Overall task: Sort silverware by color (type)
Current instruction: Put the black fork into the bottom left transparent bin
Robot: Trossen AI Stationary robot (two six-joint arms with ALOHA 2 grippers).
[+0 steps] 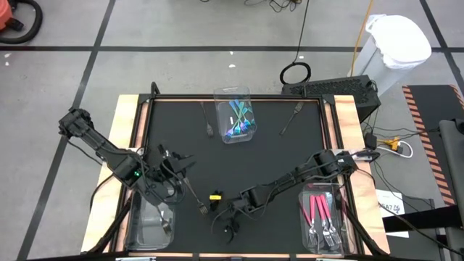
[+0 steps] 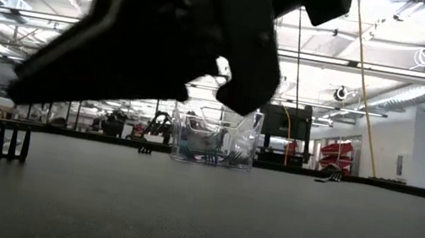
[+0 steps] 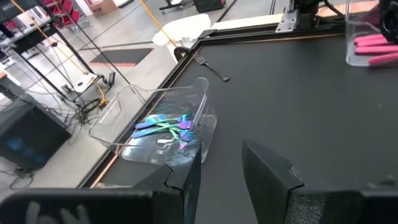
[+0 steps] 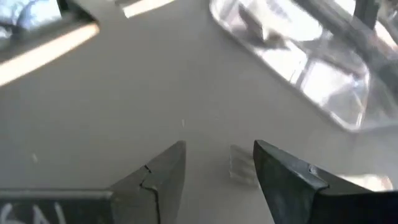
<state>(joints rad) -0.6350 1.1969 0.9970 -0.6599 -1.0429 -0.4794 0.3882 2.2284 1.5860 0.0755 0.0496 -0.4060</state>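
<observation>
A dark fork (image 1: 194,196) lies on the black mat near the front. Its tines (image 2: 5,140) point up in the low view. My right gripper (image 1: 223,215) is open just to the right of the fork's head. In the right wrist view the head (image 4: 241,165) shows on the mat between and just ahead of the fingertips (image 4: 217,152), and they do not touch it. My left gripper (image 1: 176,161) hovers open over the mat's left part, holding nothing (image 3: 221,152). Two more dark forks (image 1: 208,119) (image 1: 291,117) lie at the far side.
A clear bin (image 1: 235,116) at the far middle holds teal-blue utensils (image 3: 165,127). A clear bin (image 1: 322,217) at the near right holds pink-handled forks. A third clear bin (image 1: 148,221) stands at the near left, just left of the fork. The mat's middle is bare.
</observation>
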